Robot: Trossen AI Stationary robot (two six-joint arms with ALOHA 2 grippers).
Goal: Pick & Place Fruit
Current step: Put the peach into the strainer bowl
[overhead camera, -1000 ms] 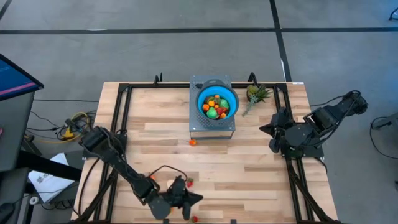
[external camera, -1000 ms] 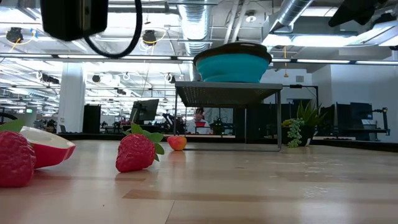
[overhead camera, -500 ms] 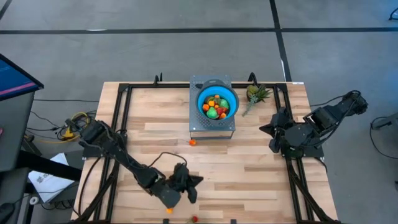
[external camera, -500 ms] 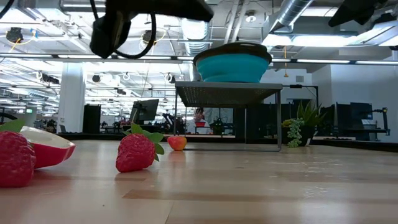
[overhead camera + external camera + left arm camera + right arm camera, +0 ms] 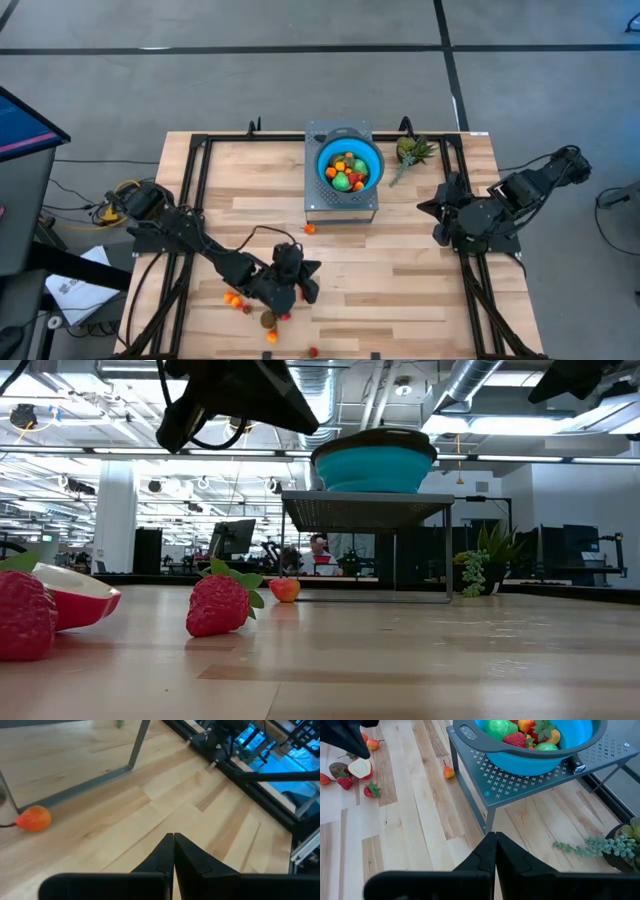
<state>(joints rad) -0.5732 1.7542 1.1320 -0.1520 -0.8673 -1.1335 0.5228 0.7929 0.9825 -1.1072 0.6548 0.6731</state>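
While the blue bowl (image 5: 350, 166) on its perforated metal stand (image 5: 341, 208) already holds a mixed heap of fruit, you have stragglers left on the table, so judge the job well along but unfinished.

High view: your left gripper (image 5: 296, 283) hangs over the near-left part of the wooden table (image 5: 420, 270), jaws closed and nothing visibly in them. Just beside it lie loose pieces: orange ones (image 5: 233, 298), a brown one (image 5: 267, 319), a few red bits near the front edge. One small orange-red fruit (image 5: 310, 228) sits alone just in front of the stand. Your right gripper (image 5: 443, 214) waits at the right side of the table, near a potted plant (image 5: 411, 152).

Low view: a strawberry (image 5: 218, 604) and a halved red apple (image 5: 70, 594) lie close to the lens; the lone fruit rests farther back by the stand's legs. The bowl sits raised on the stand.

Left wrist view: fingers (image 5: 165, 857) pressed tip to tip, empty, above bare boards; the lone orange-red fruit lies ahead beside a stand leg.

Right wrist view: fingers (image 5: 485, 854) likewise shut and empty. The bowl shows green, red and orange pieces inside. Left of the stand you see the scattered leftovers: apple half, strawberries, a brown piece.
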